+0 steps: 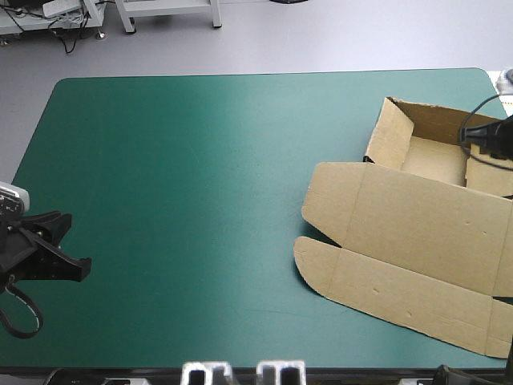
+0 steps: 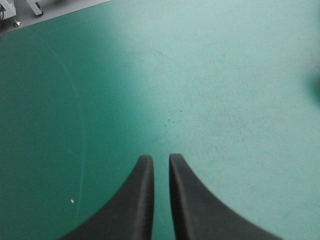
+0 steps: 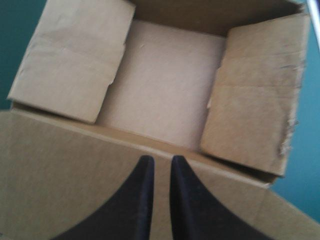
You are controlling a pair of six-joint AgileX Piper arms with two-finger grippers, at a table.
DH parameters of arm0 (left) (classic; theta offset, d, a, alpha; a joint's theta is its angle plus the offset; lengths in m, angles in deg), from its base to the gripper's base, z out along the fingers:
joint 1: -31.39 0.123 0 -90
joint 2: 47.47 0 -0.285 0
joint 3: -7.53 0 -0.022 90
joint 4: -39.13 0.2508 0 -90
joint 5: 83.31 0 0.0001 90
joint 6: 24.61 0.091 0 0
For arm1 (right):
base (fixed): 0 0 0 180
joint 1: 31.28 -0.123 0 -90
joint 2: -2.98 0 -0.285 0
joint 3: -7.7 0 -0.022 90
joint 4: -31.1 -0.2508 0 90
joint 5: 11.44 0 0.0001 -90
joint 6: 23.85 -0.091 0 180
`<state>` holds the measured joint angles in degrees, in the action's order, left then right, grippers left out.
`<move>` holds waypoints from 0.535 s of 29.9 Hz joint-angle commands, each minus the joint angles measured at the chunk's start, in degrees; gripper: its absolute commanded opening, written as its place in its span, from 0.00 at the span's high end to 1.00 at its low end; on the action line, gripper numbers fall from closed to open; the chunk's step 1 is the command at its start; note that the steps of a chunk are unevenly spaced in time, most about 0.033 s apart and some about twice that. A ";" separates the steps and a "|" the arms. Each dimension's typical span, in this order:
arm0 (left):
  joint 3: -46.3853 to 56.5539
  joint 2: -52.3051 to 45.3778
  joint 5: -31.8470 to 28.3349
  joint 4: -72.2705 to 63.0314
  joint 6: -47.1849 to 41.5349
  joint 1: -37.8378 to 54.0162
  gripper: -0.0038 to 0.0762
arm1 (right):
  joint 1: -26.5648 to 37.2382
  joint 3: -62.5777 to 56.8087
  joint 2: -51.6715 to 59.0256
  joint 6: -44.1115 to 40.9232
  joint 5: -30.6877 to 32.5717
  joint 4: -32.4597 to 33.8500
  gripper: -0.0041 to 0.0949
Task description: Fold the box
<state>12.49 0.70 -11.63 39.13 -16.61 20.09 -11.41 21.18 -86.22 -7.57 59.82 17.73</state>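
Jaws of both grippers are drawn in to a narrow slit with nothing visibly caught between them. The left gripper [image 2: 160, 159] hangs over the bare teal-green cover [image 1: 200, 184], well apart from the box [image 1: 413, 228] and across the table from it. The right gripper [image 3: 159, 159] is poised directly above the box, its tips over the crease where the tray meets the lid [image 3: 65, 170]. The box lies at the right side of the table. It reads as an open tray: walls are raised around a pale floor [image 3: 165, 75], and two side flaps [image 3: 70, 60] lean inward over that floor, one on either hand of the right gripper. The flap to one side shows a ragged, worn edge. From the tray's near wall the lid extends flat on the cover, ending in a long tuck flap [image 1: 401, 293] with rounded ears at its corners. By judgement, the forming of the tray is largely done. What may remain is seating the inward flaps fully against the walls and floor. Whether they are already locked in place cannot be told.
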 commanded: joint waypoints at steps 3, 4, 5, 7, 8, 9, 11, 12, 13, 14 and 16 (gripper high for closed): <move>2.84 0.37 -3.84 -1.54 0.15 0.01 0.86 | -5.39 -13.49 9.31 2.23 0.29 1.86 0.98; 4.20 0.37 -4.16 -1.70 0.58 0.01 0.87 | -5.79 -16.41 10.86 2.58 0.00 1.96 0.98; 5.65 0.37 -4.70 -1.70 1.10 0.01 0.89 | -6.05 -19.24 12.76 3.30 -0.29 1.84 0.98; 8.35 0.22 -5.45 -1.96 1.23 0.01 0.93 | -6.05 -23.97 15.47 3.78 -0.75 1.72 0.98; 9.80 0.23 -5.56 -2.14 1.23 0.01 0.95 | -6.05 -26.89 17.68 3.78 -1.36 1.97 0.98; 11.20 0.23 -5.72 -2.14 1.23 0.01 0.97 | -6.05 -28.28 19.20 3.92 -1.69 2.14 0.98; 13.83 0.23 -5.98 -2.37 1.23 0.01 0.97 | -6.05 -33.00 23.38 4.28 -3.43 2.20 0.98; 14.78 0.19 -5.98 -2.37 1.23 0.01 0.97 | -6.05 -34.55 25.16 4.44 -4.16 2.20 0.98; 16.19 -0.03 -6.58 -2.37 1.23 0.01 0.97 | -6.05 -36.31 27.45 4.85 -4.90 2.20 0.98; 17.21 -0.32 -7.40 -2.37 1.23 0.01 0.97 | -6.05 -37.87 29.70 5.47 -5.57 2.07 0.98; 19.96 -1.49 -10.56 -3.32 1.23 0.01 0.97 | -6.05 -40.24 34.06 5.89 -6.37 1.97 0.98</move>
<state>31.12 0.25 -16.01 37.54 -15.29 20.09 -17.27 -17.56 -57.73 -3.07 56.69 20.38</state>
